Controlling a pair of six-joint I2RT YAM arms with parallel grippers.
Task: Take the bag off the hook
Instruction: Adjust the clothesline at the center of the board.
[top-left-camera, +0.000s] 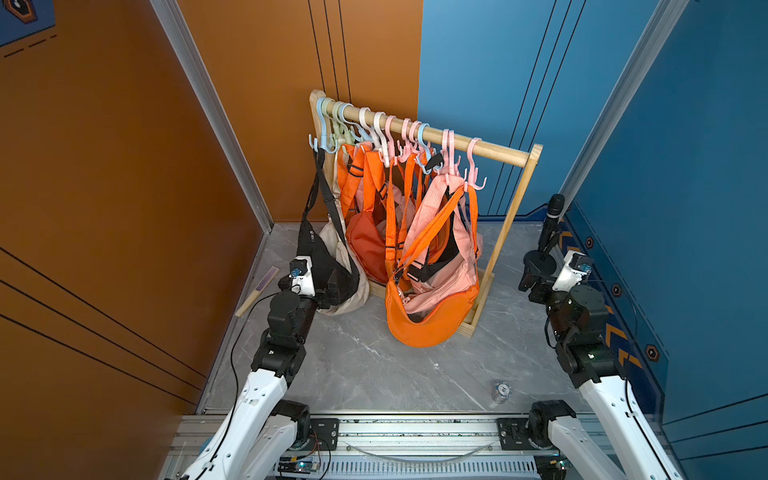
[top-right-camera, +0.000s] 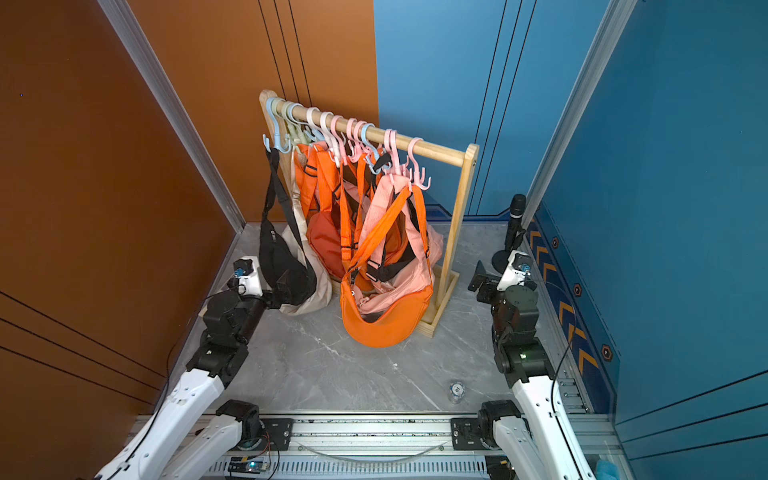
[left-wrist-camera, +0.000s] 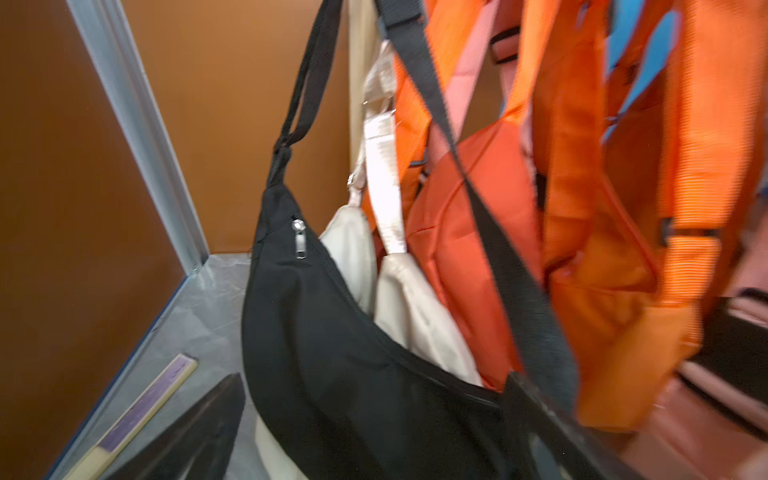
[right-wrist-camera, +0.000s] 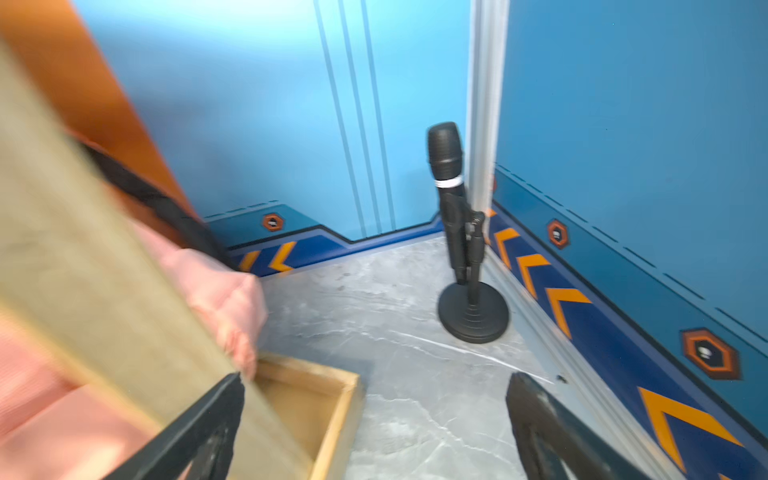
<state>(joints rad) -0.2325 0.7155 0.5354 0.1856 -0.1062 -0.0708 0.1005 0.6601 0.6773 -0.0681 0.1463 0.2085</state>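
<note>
Black bag (top-left-camera: 322, 257), cream bag (top-left-camera: 352, 296), orange bag (top-left-camera: 428, 328), pink bag (top-left-camera: 457, 270). Hooks (top-left-camera: 448, 143): pastel blue, green, white, pink. Floor (top-left-camera: 374, 365): grey, marble-veined. Brown wall (top-left-camera: 104, 166); blue wall (top-left-camera: 478, 83) with orange chevrons (right-wrist-camera: 565, 303).

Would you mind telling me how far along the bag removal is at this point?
Done: nothing yet. The black bag hangs by its strap from the blue hook at the rack's end. In hand: the left gripper is open at the bag's body, not closed on it. The right gripper is open, over by the microphone stand. Left: grip the bag and lift its strap clear of the hook.
</note>
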